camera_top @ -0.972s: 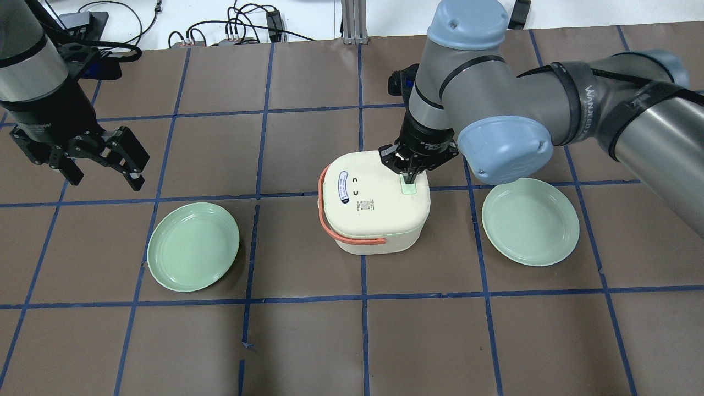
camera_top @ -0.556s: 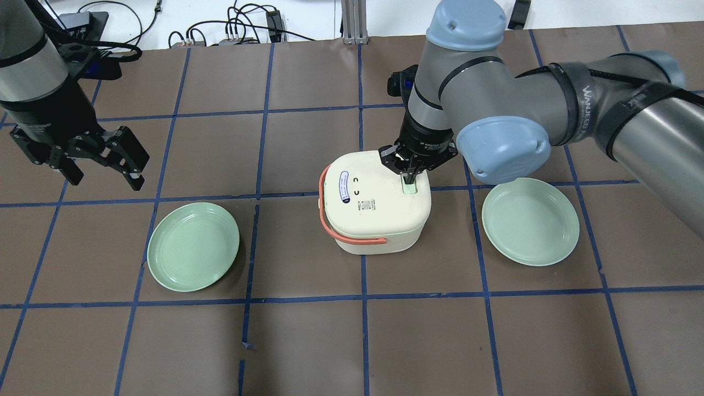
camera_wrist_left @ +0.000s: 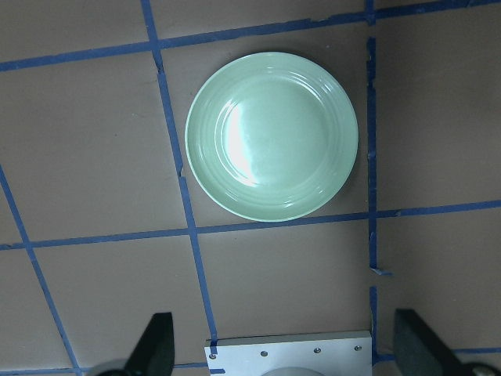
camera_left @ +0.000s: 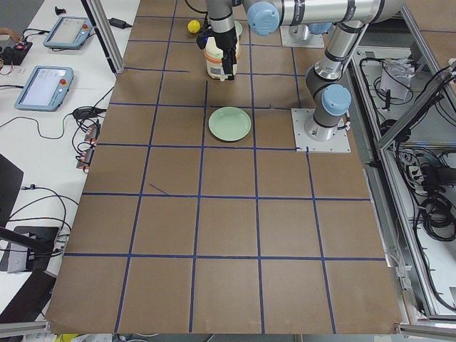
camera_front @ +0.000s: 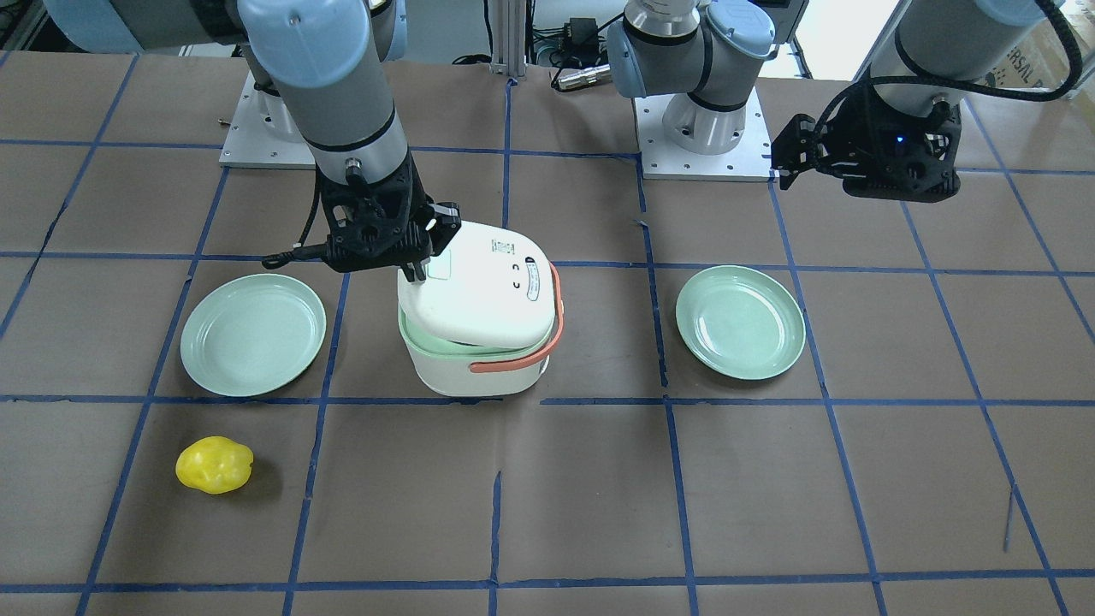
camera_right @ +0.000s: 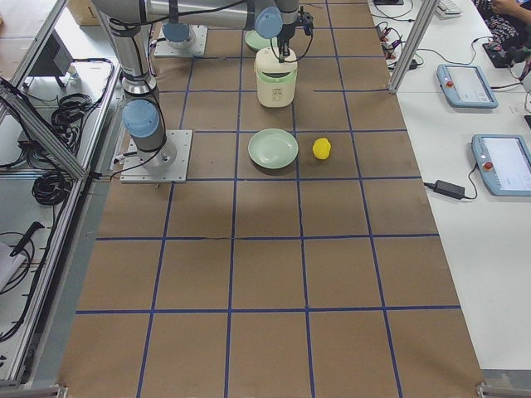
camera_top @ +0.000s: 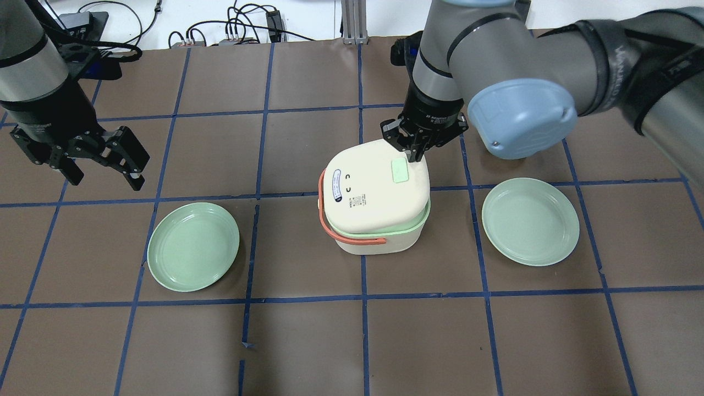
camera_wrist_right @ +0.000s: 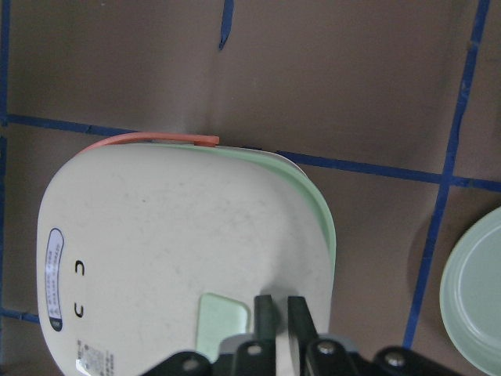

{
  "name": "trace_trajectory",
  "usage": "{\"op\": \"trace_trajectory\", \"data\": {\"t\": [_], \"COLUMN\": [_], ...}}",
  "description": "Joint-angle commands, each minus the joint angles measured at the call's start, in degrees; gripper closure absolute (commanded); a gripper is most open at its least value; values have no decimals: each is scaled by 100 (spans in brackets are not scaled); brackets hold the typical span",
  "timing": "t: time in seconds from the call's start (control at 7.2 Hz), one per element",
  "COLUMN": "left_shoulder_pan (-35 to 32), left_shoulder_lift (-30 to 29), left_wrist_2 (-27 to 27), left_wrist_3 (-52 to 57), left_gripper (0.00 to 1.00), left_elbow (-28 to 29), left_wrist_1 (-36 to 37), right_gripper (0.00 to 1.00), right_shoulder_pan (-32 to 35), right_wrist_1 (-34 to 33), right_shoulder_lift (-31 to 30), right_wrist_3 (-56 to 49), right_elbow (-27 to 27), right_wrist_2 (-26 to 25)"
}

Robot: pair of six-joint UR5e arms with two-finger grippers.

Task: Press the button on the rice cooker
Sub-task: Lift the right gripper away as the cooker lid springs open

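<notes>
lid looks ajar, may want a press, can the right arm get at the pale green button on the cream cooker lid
Probably yes: the right pincer is just beside the pale green rectangular button, with nothing between.

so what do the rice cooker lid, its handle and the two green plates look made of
Lid: likely moulded plastic, cream, satin; rounded edges, dull sheen, faint scuffs. Handle: probably plastic too, thin orange band, matte. Plates: pale green, glossy with a bright highlight; melamine or glazed ceramic, cannot tell which.

Right gripper [camera_top: 414,154] pinched closed, left gripper [camera_top: 105,175] spread wide
</notes>
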Motion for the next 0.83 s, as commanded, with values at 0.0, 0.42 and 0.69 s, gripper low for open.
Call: {"op": "trace_trajectory", "data": {"t": [0.0,0.42,0.69], "left_shoulder_pan": [0,0,0], "left_shoulder_lift": [-1,-1,-1], "left_wrist_2": [0,0,0], "left_wrist_3": [0,0,0], "left_gripper": [0,0,0], "left_elbow": [0,0,0], "left_wrist_1": [0,0,0], "right_gripper": [0,0,0], "right_shoulder_pan": [-214,-776,-1093], "right_wrist_1": [492,660,1063], "right_shoulder_lift": [-79,-315,-535], "right_wrist_3": [-85,-120,-409], "right_elbow": [-407,-285,-275], "right_wrist_2": [-204,-214,-214]}}
